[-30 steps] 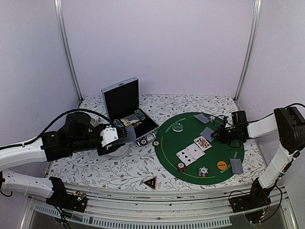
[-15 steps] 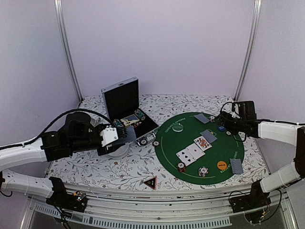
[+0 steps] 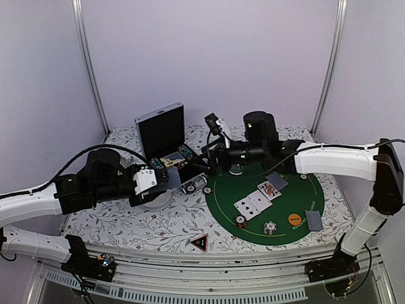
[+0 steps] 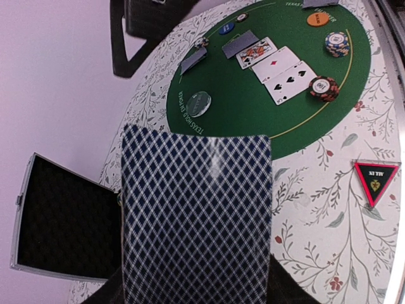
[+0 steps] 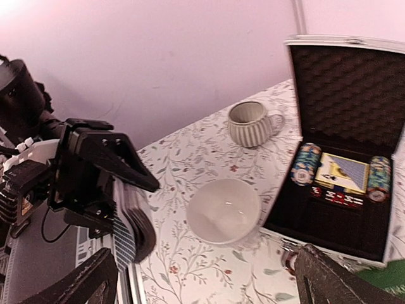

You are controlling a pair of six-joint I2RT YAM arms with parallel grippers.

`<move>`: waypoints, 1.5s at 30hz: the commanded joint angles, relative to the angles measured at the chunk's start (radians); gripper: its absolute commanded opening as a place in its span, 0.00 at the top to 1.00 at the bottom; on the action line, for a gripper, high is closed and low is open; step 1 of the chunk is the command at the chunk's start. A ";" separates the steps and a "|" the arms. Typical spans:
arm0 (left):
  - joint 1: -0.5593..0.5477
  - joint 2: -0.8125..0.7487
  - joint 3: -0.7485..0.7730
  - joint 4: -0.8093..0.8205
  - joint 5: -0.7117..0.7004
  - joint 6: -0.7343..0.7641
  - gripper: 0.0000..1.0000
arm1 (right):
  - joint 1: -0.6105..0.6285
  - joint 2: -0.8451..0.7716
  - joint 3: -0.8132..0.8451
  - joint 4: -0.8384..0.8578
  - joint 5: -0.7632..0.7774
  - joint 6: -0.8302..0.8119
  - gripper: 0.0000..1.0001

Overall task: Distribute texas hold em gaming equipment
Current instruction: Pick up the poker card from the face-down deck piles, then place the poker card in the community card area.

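Left wrist view: blue-backed cards point(image 4: 196, 221) stand gripped in the left hand point(image 3: 166, 180).

top external: high behind the arm bases point(image 3: 88, 263), wide, facing the back wall point(image 3: 209, 63) across the desk point(image 3: 126, 221) | left wrist: close behind playing cards point(image 4: 196, 221), facing the green mat point(image 4: 253, 107) at upper right | right wrist: oblique, facing the left arm point(image 5: 25, 183) | shared: open case point(image 5: 335, 126) in all three

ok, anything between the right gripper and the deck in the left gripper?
Nothing visible does. In the right wrist view the deck, clamped in the left gripper, sits off to the left of the open right gripper with clear air between them. The white bowl lies lower, on the table.
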 commanded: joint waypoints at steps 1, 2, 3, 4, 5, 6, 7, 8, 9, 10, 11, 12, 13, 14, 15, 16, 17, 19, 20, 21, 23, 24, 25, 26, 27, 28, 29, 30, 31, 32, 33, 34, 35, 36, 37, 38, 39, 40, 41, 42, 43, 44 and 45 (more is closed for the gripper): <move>-0.002 -0.018 -0.007 0.038 0.002 0.007 0.47 | 0.069 0.110 0.105 -0.011 -0.123 -0.050 0.01; -0.002 -0.019 -0.009 0.038 0.001 0.007 0.47 | 0.080 0.133 0.125 -0.007 -0.138 -0.047 0.01; -0.001 -0.021 -0.009 0.038 0.001 0.008 0.47 | 0.089 0.156 0.144 -0.009 -0.146 -0.044 0.02; -0.002 -0.023 -0.010 0.038 0.001 0.008 0.47 | 0.097 0.172 0.163 -0.014 -0.151 -0.047 0.02; -0.001 -0.022 -0.011 0.038 0.000 0.008 0.47 | 0.103 0.190 0.176 -0.020 -0.145 -0.052 0.02; -0.002 -0.022 -0.011 0.038 -0.001 0.008 0.47 | 0.106 0.204 0.187 -0.020 -0.128 -0.055 0.02; -0.002 -0.023 -0.010 0.038 -0.001 0.008 0.47 | 0.107 0.216 0.200 -0.022 -0.108 -0.049 0.03; -0.002 -0.022 -0.009 0.039 0.000 0.008 0.47 | 0.108 0.231 0.212 -0.028 -0.082 -0.041 0.04; -0.003 -0.022 -0.010 0.039 0.001 0.007 0.47 | 0.108 0.243 0.225 -0.039 -0.050 -0.030 0.05; -0.003 -0.022 -0.010 0.039 0.001 0.008 0.47 | 0.108 0.252 0.240 -0.060 -0.018 -0.018 0.07; -0.002 -0.022 -0.010 0.038 0.001 0.008 0.47 | 0.108 0.258 0.251 -0.078 0.005 -0.017 0.09; -0.002 -0.023 -0.010 0.038 0.001 0.008 0.47 | 0.108 0.261 0.257 -0.091 0.022 -0.015 0.11; -0.003 -0.023 -0.010 0.039 0.001 0.008 0.47 | 0.107 0.261 0.259 -0.100 0.032 -0.017 0.13; -0.001 -0.023 -0.010 0.038 0.002 0.008 0.47 | 0.108 0.256 0.257 -0.108 0.036 -0.022 0.15; -0.003 -0.024 -0.010 0.040 0.001 0.008 0.47 | 0.108 0.249 0.254 -0.118 0.040 -0.027 0.18; -0.002 -0.025 -0.010 0.040 0.000 0.008 0.47 | 0.108 0.242 0.252 -0.127 0.049 -0.032 0.21; -0.001 -0.025 -0.010 0.040 -0.001 0.008 0.47 | 0.108 0.235 0.248 -0.136 0.060 -0.040 0.25; -0.002 -0.026 -0.011 0.040 -0.003 0.008 0.47 | 0.107 0.222 0.240 -0.154 0.077 -0.047 0.32; -0.002 -0.025 -0.010 0.041 -0.004 0.008 0.47 | 0.107 0.215 0.238 -0.162 0.081 -0.051 0.35; -0.002 -0.025 -0.010 0.039 -0.005 0.008 0.47 | 0.107 0.209 0.239 -0.170 0.083 -0.058 0.38; -0.002 -0.025 -0.010 0.041 -0.006 0.008 0.47 | 0.107 0.196 0.238 -0.183 0.082 -0.066 0.43; -0.002 -0.024 -0.010 0.040 -0.007 0.008 0.47 | 0.107 0.191 0.237 -0.186 0.080 -0.071 0.45; -0.001 -0.024 -0.010 0.040 -0.006 0.008 0.47 | 0.107 0.185 0.238 -0.189 0.076 -0.073 0.47; -0.001 -0.025 -0.010 0.041 -0.007 0.009 0.47 | 0.108 0.180 0.238 -0.193 0.069 -0.077 0.49; -0.002 -0.024 -0.010 0.040 -0.008 0.009 0.47 | 0.107 0.176 0.238 -0.197 0.065 -0.078 0.52; -0.002 -0.025 -0.011 0.040 -0.009 0.010 0.47 | 0.107 0.173 0.239 -0.201 0.064 -0.081 0.54; -0.002 -0.024 -0.009 0.040 -0.011 0.010 0.47 | 0.107 0.170 0.238 -0.208 0.062 -0.082 0.57; -0.002 -0.026 -0.010 0.040 -0.013 0.010 0.47 | 0.107 0.166 0.239 -0.213 0.061 -0.084 0.59; -0.002 -0.025 -0.011 0.040 -0.014 0.009 0.47 | 0.107 0.164 0.239 -0.219 0.060 -0.086 0.61; -0.002 -0.026 -0.010 0.040 -0.015 0.008 0.47 | 0.107 0.161 0.239 -0.223 0.059 -0.087 0.63; -0.003 -0.026 -0.011 0.040 -0.016 0.009 0.47 | 0.108 0.159 0.239 -0.227 0.055 -0.088 0.66; -0.003 -0.026 -0.011 0.040 -0.015 0.009 0.47 | 0.107 0.155 0.239 -0.232 0.052 -0.090 0.69; -0.003 -0.026 -0.010 0.040 -0.015 0.010 0.47 | 0.106 0.151 0.239 -0.236 0.049 -0.092 0.72; -0.002 -0.025 -0.011 0.039 -0.017 0.010 0.47 | 0.108 0.147 0.241 -0.242 0.048 -0.095 0.76; -0.002 -0.025 -0.011 0.038 -0.017 0.010 0.47 | 0.106 0.142 0.242 -0.247 0.048 -0.097 0.79; -0.001 -0.027 -0.011 0.038 -0.017 0.010 0.47 | 0.107 0.137 0.241 -0.253 0.051 -0.104 0.84; -0.002 -0.027 -0.011 0.039 -0.018 0.010 0.47 | 0.107 0.129 0.241 -0.260 0.055 -0.108 0.88; -0.002 -0.027 -0.011 0.038 -0.019 0.010 0.47 | 0.106 0.123 0.242 -0.268 0.057 -0.112 0.91; -0.002 -0.027 -0.011 0.039 -0.019 0.010 0.47 | 0.106 0.116 0.241 -0.277 0.060 -0.119 0.94; -0.002 -0.027 -0.010 0.040 -0.017 0.011 0.47 | 0.104 0.108 0.240 -0.282 0.060 -0.123 0.96; -0.002 -0.027 -0.011 0.039 -0.017 0.011 0.47 | 0.100 0.101 0.235 -0.283 0.055 -0.126 0.97; -0.002 -0.027 -0.011 0.038 -0.017 0.011 0.47 | 0.099 0.096 0.233 -0.282 0.045 -0.128 0.98; -0.002 -0.028 -0.011 0.038 -0.017 0.011 0.47 | 0.097 0.093 0.232 -0.283 0.032 -0.129 0.98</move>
